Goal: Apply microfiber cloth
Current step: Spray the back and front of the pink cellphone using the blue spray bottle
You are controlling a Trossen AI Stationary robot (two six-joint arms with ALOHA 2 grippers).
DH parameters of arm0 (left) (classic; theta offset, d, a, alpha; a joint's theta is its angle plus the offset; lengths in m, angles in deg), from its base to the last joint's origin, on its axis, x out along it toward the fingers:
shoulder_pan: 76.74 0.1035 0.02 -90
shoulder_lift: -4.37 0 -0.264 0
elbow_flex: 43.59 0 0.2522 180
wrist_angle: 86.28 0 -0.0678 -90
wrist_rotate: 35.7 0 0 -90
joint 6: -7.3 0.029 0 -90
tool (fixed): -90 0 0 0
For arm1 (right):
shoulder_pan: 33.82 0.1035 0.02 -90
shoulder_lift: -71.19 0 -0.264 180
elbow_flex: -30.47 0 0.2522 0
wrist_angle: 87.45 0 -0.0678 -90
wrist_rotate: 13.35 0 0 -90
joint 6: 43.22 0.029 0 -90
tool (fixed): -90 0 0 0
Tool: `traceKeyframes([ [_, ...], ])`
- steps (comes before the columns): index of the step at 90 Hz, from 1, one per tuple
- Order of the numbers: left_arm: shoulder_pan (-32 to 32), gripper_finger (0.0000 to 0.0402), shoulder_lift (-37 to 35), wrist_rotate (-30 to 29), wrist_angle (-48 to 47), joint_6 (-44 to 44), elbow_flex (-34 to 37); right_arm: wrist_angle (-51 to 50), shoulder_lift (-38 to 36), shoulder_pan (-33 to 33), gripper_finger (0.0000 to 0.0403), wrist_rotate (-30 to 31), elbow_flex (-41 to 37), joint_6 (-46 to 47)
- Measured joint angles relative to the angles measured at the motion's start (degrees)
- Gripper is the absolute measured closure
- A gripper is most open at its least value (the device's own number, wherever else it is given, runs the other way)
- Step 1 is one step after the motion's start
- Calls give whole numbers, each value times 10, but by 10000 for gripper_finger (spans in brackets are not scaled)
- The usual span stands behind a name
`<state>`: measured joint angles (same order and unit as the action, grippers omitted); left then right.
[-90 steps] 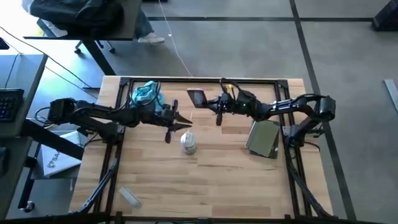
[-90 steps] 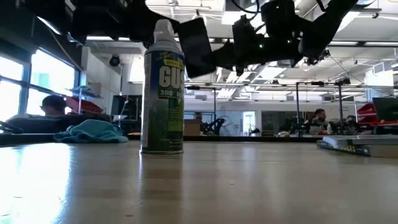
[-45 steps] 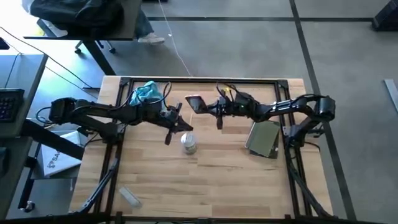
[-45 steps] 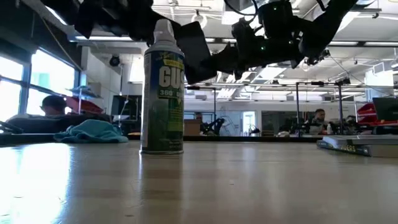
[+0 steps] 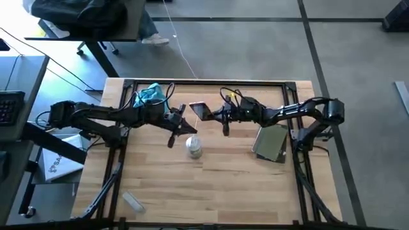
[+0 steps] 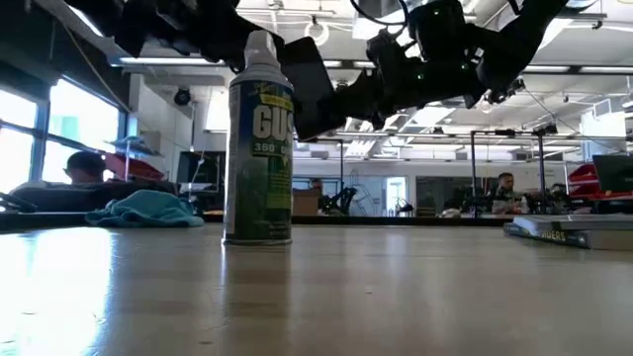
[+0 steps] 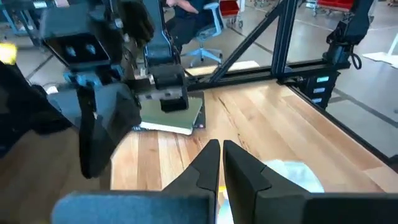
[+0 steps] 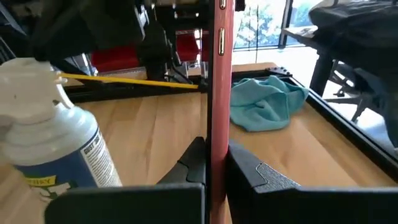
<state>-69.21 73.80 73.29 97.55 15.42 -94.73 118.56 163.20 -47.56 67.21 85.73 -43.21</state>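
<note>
We see the microfiber cloth (image 5: 149,95) as a soft teal heap, crumpled rather than spread flat, lying on the wooden table at its far left corner, just inside the black frame; nothing touches it (image 8: 267,101) (image 6: 145,209)

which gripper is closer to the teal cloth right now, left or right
Left. The left gripper hangs beside the spray can, a short way from the microfiber cloth at the table's far left corner. The right gripper, holding the phone, is farther toward the middle.

Two dark jointed arms, black cables, tapered fingers.
</note>
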Motion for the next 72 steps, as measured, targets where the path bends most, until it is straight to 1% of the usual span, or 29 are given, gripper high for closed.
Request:
traceKeyframes([
  [49, 0, 401, 0, 1, -29, 36, -1, -1, 0, 0, 403, 8, 0, 0],
  [72, 0, 401, 0, 1, -41, 40, -1, 9, 0, 0, 403, 25, 0, -3],
])
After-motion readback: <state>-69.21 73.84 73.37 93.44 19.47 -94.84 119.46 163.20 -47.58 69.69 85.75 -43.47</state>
